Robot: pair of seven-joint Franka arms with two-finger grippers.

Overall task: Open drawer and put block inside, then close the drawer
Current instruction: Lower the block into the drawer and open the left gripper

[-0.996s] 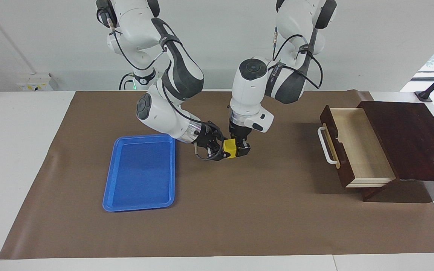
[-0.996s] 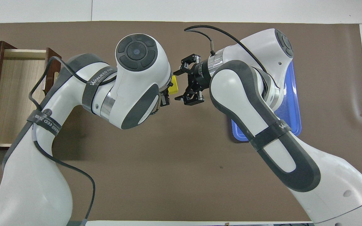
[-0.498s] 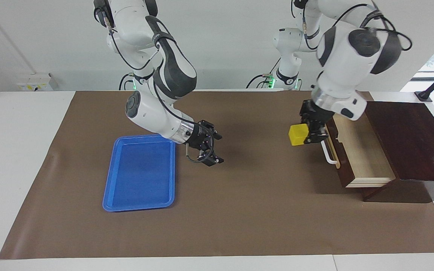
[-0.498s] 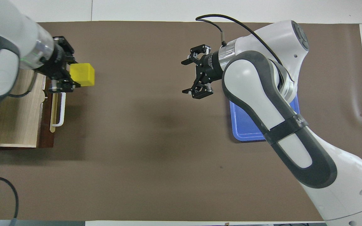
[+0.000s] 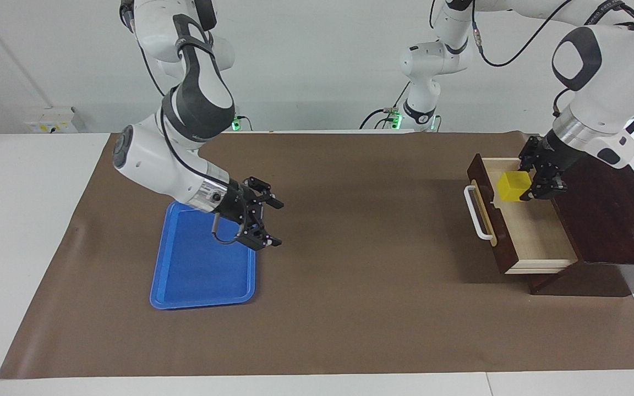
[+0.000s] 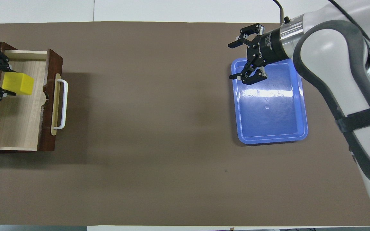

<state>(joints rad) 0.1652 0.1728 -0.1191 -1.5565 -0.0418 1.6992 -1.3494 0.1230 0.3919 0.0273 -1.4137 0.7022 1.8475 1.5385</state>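
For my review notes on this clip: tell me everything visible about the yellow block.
The block is a small, bright yellow cube with plain, smooth faces. The left gripper is shut on it and holds it slightly tilted over the pale interior of the open drawer, toward the drawer's end farther from the robots. It does not touch the drawer floor.

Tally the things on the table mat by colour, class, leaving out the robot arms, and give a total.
Yellow: 1, the block held over the open drawer.
Blue: 1, the tray.
Dark brown: 1, the drawer in its wooden box.
Total: 3.
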